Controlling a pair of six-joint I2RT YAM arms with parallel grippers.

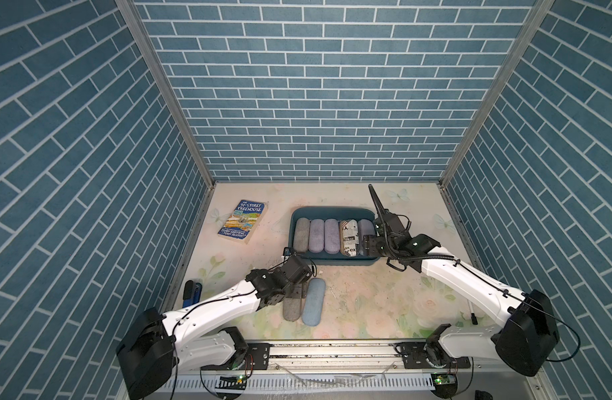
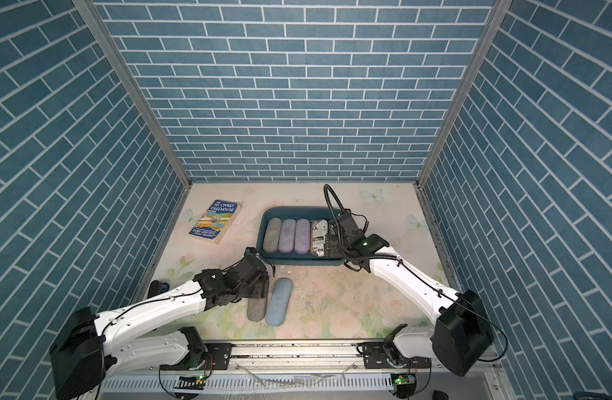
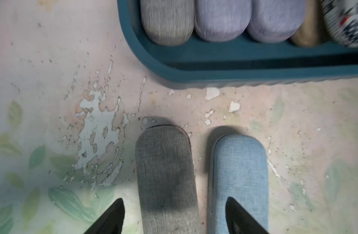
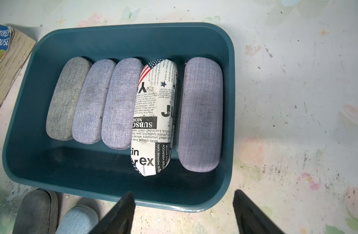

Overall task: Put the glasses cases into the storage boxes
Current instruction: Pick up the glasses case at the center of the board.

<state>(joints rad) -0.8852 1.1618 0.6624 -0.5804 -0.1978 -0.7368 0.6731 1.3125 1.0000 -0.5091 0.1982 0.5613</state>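
Tabletop (image 1: 366,304) with a worn floral print forms the floor of a blue brick-patterned enclosure, and two white arms reach in from the near rail. The left gripper (image 3: 175,198) hangs low over two glasses cases that lie side by side on the bare table, apart from the tub. Its jaws are spread. One finger is over the table beside the grey case (image 3: 166,172) and the other is over the light blue case (image 3: 239,172), so they straddle the grey one without pinching it. The right gripper (image 4: 184,191) hovers above the near rim of the teal storage tub (image 4: 133,28), jaws also spread with nothing between them.

The tub sits mid-table toward the back. It holds a row of cases, each lying front to back. From the left these are a second grey case (image 4: 67,99), a lavender case (image 4: 93,103), a second lavender case (image 4: 121,103), the newspaper-print case (image 4: 153,117) and a third lavender case (image 4: 201,113). The newspaper-print case is tipped on its side and pokes nearer the front wall than its neighbours. In the left wrist view, the end of a tan case (image 3: 305,34) shows between it and the second lavender case.

A paperback book (image 1: 242,221), "The 91-Storey Treehouse", lies flat to the left of the tub. A blue-and-black stapler (image 1: 193,292) sits at the table's left edge, partly hidden by the left arm.
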